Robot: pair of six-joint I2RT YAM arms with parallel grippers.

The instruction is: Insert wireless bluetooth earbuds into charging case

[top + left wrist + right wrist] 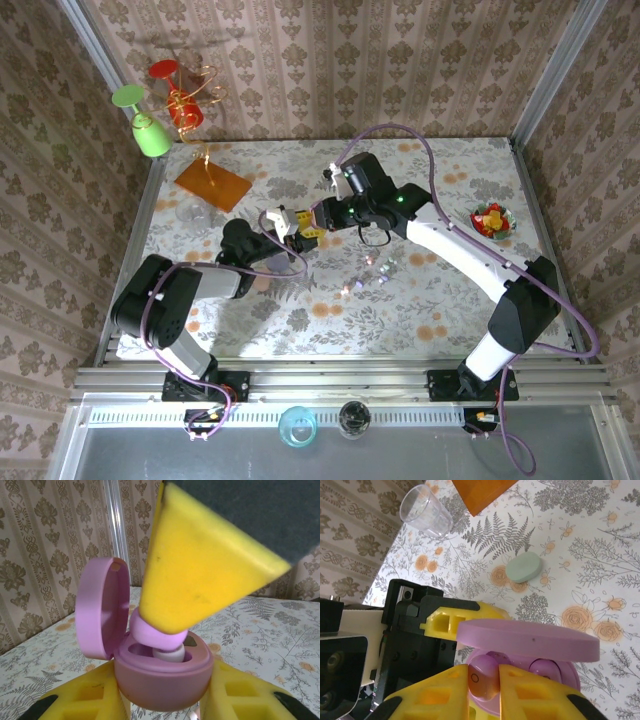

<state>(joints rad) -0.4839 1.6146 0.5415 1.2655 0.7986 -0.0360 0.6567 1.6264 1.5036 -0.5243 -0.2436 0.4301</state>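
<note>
light: bright, even | shadows: soft | blur: close foreground, wrist views

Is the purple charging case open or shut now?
Open. The purple charging case has its lid hinged up, baring the sockets inside.

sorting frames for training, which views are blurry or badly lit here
Left wrist view: the close yellow finger is soft, the purple charging case sharp; right wrist view: tablecloth crisp, its own yellow fingers softer; top external view: a bright patch on the table's near edge, walls splayed outward.
</note>
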